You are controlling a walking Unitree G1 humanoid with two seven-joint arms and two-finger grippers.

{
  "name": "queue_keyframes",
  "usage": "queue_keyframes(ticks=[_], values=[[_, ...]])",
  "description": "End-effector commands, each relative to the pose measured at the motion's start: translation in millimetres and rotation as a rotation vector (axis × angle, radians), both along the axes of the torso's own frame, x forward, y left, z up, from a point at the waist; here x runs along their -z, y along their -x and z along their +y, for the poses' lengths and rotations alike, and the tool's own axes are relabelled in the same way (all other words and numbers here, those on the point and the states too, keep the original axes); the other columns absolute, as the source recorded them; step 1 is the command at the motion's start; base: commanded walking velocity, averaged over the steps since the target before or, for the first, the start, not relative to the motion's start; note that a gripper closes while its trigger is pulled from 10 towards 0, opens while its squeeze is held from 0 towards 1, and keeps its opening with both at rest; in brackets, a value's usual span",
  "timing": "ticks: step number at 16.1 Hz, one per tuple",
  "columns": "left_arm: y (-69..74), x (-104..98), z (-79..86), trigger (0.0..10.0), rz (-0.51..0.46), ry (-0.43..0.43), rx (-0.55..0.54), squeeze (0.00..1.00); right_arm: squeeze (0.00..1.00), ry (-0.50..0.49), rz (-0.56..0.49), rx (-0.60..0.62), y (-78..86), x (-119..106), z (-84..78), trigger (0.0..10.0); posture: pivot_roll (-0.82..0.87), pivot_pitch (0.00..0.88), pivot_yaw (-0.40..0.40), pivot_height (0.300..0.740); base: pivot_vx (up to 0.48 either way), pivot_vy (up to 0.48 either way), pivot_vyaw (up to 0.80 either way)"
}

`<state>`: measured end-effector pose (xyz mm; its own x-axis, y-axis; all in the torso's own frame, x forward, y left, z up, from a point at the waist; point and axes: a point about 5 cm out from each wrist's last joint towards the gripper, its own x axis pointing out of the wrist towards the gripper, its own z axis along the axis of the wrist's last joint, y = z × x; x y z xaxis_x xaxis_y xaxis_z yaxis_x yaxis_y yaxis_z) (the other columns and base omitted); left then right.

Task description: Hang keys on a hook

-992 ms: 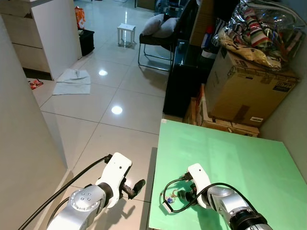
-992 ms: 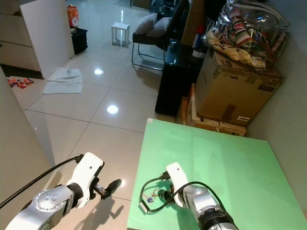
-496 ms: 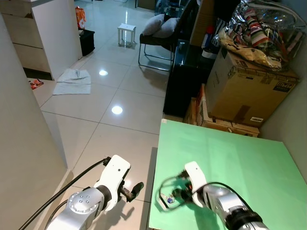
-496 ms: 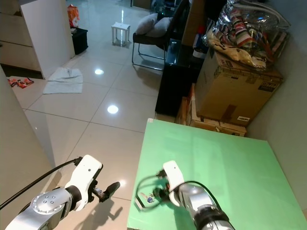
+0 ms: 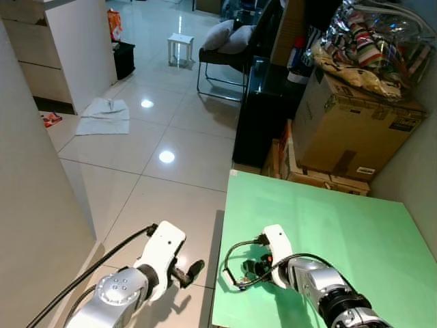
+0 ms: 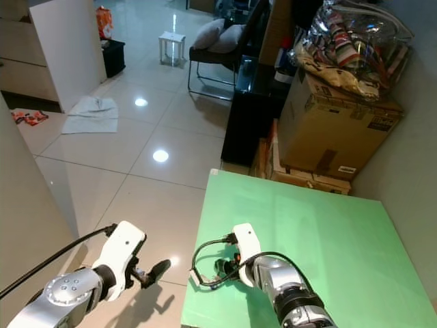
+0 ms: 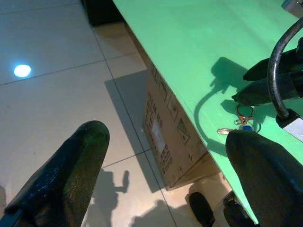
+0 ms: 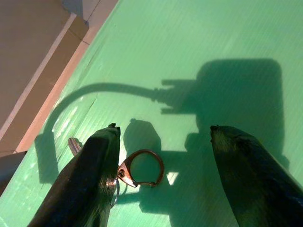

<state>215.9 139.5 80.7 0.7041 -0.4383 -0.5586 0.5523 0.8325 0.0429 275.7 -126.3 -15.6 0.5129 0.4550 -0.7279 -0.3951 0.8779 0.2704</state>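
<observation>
A small bunch of keys point(image 8: 142, 168) on a copper ring lies on the green table point(image 5: 328, 225), close to its front left corner. My right gripper point(image 5: 251, 268) hovers just over them, open. The ring sits between its two black fingers point(image 8: 90, 184), nearer one of them than the other. The left wrist view catches the keys point(image 7: 241, 124) at the table's edge, with the right gripper's black fingers point(image 7: 265, 80) just above. My left gripper point(image 5: 190, 270) hangs open over the tiled floor, left of the table and above its top.
A black cable point(image 5: 235, 249) loops off my right wrist over the table's edge. Cardboard boxes point(image 5: 355, 130) and a black cabinet point(image 5: 263, 109) stand behind the table. A beige wall point(image 5: 34, 178) rises at my left. A chair point(image 5: 225, 48), stool point(image 5: 179, 48) and cloth point(image 5: 102, 115) sit farther off.
My right gripper has crept toward the table's left edge and settled over the keys; its cable loop has swung up. The left gripper has dropped slightly.
</observation>
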Motion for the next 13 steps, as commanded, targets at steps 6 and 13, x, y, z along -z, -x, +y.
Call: queue_keyframes(ticks=[6, 13], values=[[1.8, -3.5, -3.4, 10.0, -0.010, 0.007, 0.014, 0.00, 0.00, 0.016, 0.044, 0.012, 3.6, 4.7, -2.3, 10.0, 0.07, 0.048, -0.125, 0.740, 0.000, 0.000, 0.00], [3.1, -2.9, -3.0, 10.0, -0.007, 0.008, 0.011, 0.00, 0.00, 0.082, 0.037, 0.003, 6.1, 8.7, -10.1, 10.0, 0.07, 0.053, -0.126, 0.740, 0.000, 0.000, 0.00]])
